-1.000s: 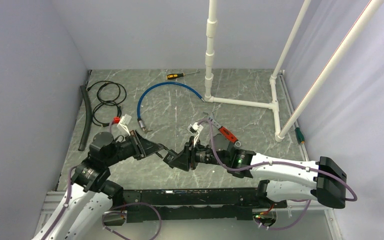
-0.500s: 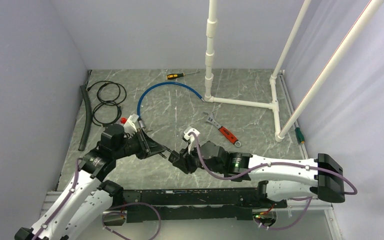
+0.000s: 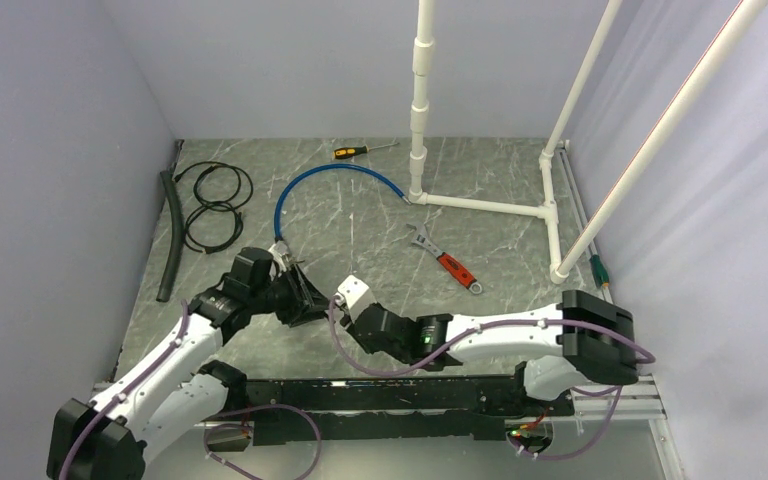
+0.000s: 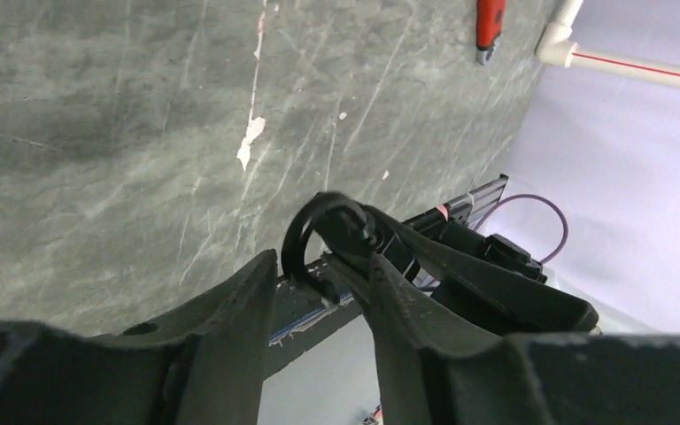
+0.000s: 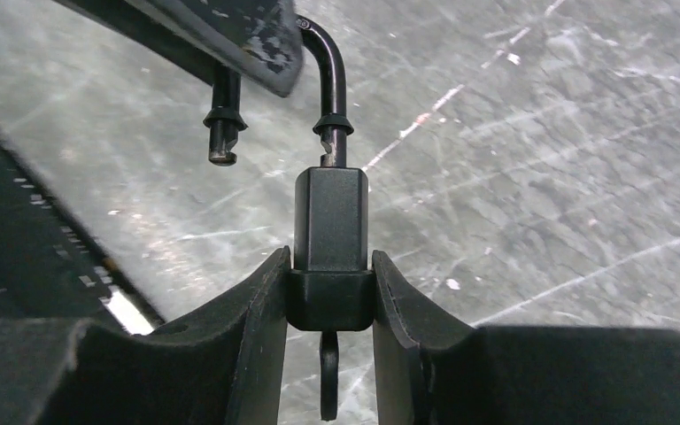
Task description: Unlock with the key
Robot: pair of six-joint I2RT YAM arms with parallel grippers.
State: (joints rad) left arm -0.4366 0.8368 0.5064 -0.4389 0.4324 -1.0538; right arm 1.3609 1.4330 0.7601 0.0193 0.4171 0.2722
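Fingers [image 5: 252,341] on the right clamp the padlock [image 5: 330,226], indistinct from overhead.

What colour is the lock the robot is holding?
The padlock is black all over; the right wrist view shows it best.

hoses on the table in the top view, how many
2: a curved blue hose at back centre, a straight black hose along the left edge. The arms could hide more.

Lab test cell, blank walls [image 3: 290,70], PVC frame [image 3: 480,206], wrench [image 3: 447,260], screwdriver [image 3: 352,152]
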